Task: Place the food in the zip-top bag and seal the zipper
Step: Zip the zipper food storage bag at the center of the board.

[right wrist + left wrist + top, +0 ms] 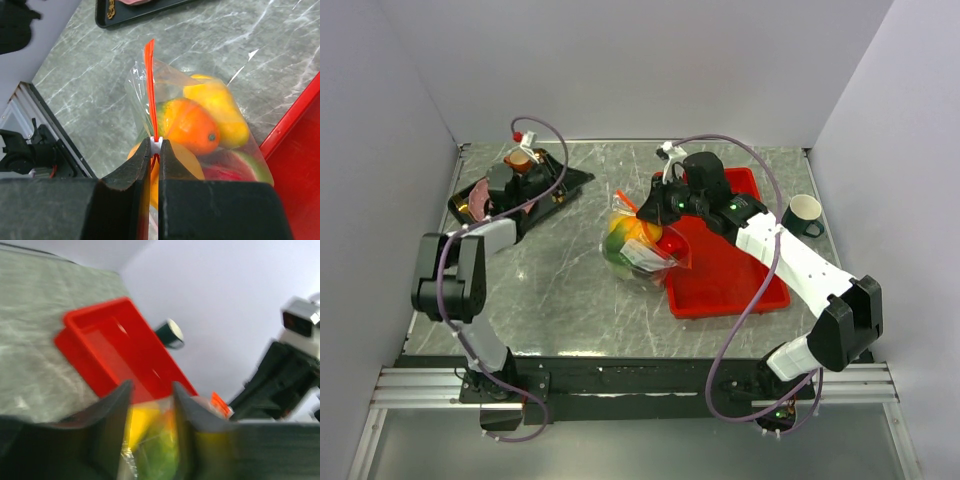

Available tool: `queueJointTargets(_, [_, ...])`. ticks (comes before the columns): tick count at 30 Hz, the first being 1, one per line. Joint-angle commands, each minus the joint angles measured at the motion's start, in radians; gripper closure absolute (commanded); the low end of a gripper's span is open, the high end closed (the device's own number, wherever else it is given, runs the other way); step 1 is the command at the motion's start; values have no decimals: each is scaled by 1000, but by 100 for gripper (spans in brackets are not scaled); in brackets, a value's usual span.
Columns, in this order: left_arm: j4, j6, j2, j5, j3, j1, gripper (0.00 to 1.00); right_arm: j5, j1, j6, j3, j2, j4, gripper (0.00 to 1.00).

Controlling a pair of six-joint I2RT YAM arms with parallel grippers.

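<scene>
Now: left jaws spread, right jaws pinched

At the far left of the bench (560, 300), a black tray (565, 185) is seen with a pink plate (473, 202) on it, and the left arm is stretched over that tray. The left gripper (150, 390) is shown blurred in its wrist view. Its jaws are spread, and yellow and green are glimpsed through the gap.

Towards the middle, the zip-top bag (640, 250) is held up over the bench, beside the left rim of the red tray (730, 275). The food (638, 238) is contained inside it. An orange (192, 125), a yellow oval fruit (222, 107) and a watermelon slice (242, 170) are made out through the clear plastic. A green piece (613, 247) is seen at the bag's left side.

The zipper (149, 85) is held upright as one thin strip. Its white slider is pinched between the pressed-together jaws of the right gripper (156, 145). Whether the strip is sealed along its full length cannot be told.

Further right, a dark mug (805, 213) is placed just beside the red tray's far right corner.
</scene>
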Motion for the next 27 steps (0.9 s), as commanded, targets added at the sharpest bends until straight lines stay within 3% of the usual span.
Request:
queueJointTargets(1, [390, -246, 89, 175, 14, -33, 44, -34, -3, -14, 75, -17, 52, 97])
queueJointTargets(2, [514, -287, 106, 191, 19, -41, 39, -34, -3, -17, 78, -17, 44, 97])
queueJointTargets(5, [686, -419, 164, 226, 31, -48, 35, -37, -3, -23, 85, -14, 41, 97])
queueJointTargets(7, [728, -468, 198, 251, 43, -56, 34, -40, -3, -26, 90, -9, 36, 96])
queueJointTargets(17, [690, -419, 158, 216, 22, -125, 34, -40, -3, -28, 89, -3, 32, 96])
queueJointTargets(27, [684, -404, 109, 185, -27, -105, 35, -21, -3, -26, 90, 4, 33, 96])
